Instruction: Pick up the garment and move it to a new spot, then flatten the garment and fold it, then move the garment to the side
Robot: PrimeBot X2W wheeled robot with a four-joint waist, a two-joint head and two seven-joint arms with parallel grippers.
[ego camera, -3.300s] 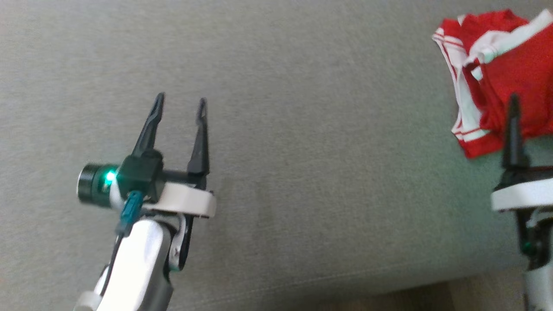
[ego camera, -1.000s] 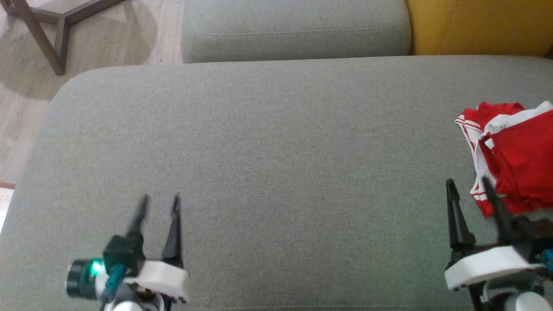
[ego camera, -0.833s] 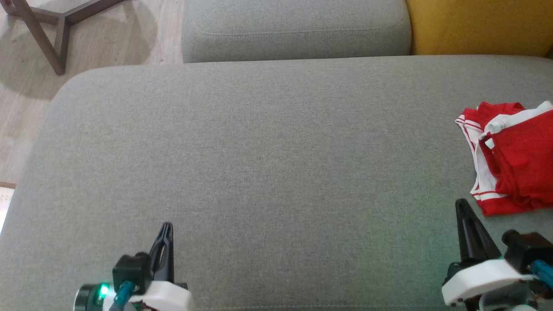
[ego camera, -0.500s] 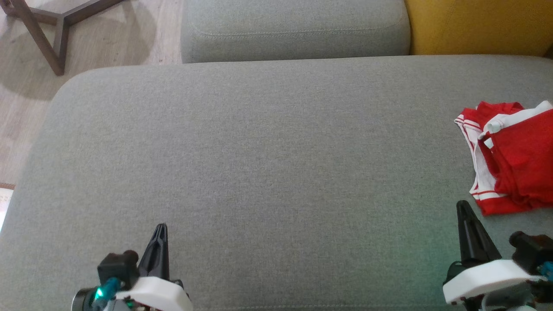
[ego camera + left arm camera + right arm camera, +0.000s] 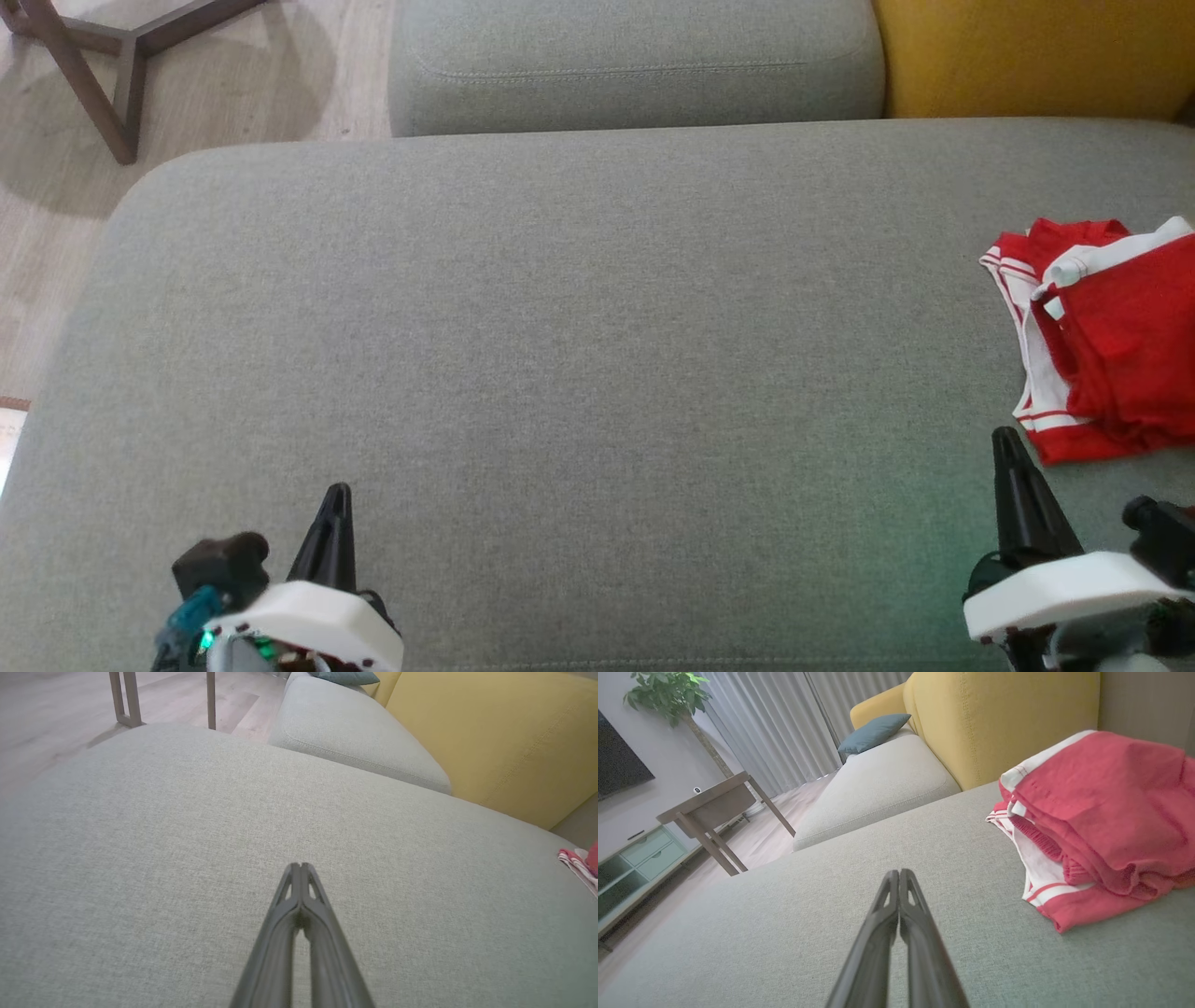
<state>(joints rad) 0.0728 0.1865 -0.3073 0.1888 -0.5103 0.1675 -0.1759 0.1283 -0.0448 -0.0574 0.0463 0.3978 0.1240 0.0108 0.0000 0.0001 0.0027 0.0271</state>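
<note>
The red garment (image 5: 1111,345), knit with white striped trim, lies bunched at the woven grey cushion's (image 5: 579,327) right side, partly cut off by the head view's edge. Left end effector (image 5: 337,495) and right end effector (image 5: 1005,443) are both pinched together and empty, the right near the garment but not touching it.

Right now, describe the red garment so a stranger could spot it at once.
Start at the wide grey fabric cushion beside the mustard-yellow sofa. On its right side lies a loosely folded red cloth garment. Its bright red and white striped trim set it apart from the plain grey.
</note>
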